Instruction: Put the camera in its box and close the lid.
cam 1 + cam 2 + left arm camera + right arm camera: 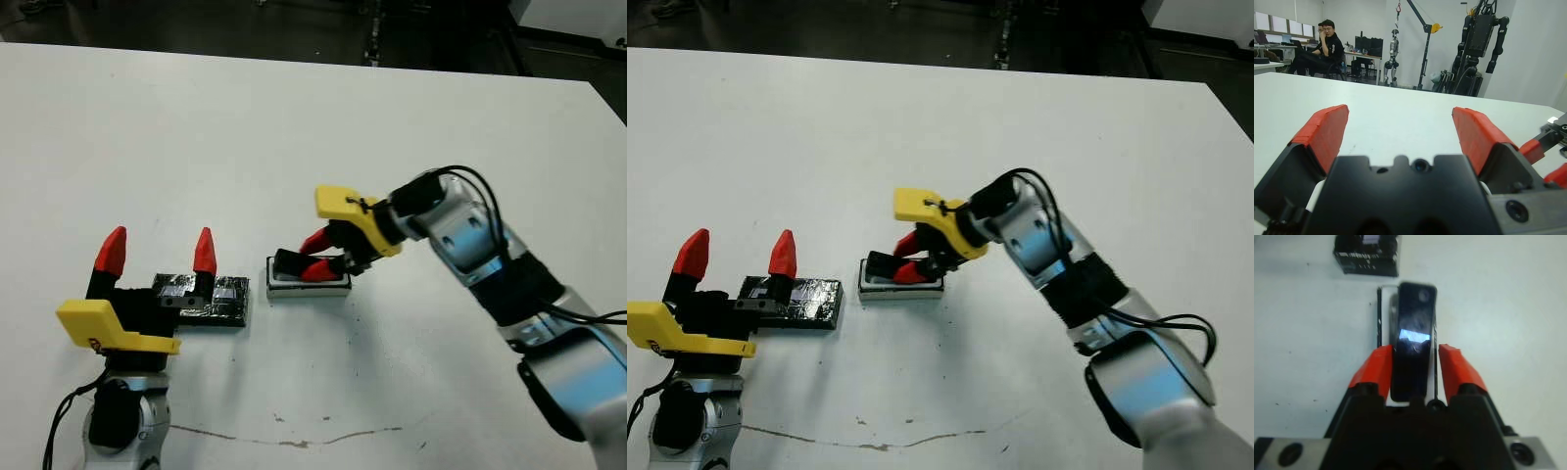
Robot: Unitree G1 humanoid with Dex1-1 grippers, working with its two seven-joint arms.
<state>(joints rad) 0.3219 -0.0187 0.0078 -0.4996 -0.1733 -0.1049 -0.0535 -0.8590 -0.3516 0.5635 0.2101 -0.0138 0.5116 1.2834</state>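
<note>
Bright, even overhead light on the white table [294, 117]; soft shadows (right wrist view slightly blurred), glare on the camera [1413, 338].

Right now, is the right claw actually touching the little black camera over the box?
Touching. The right wrist view shows the right claw with its left red finger against the camera, a gap at the right one, above the box.

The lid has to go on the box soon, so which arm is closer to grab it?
Probably the left. The left claw is open right beside the lid, while the right claw is busy letting go of the camera at the box.
</note>
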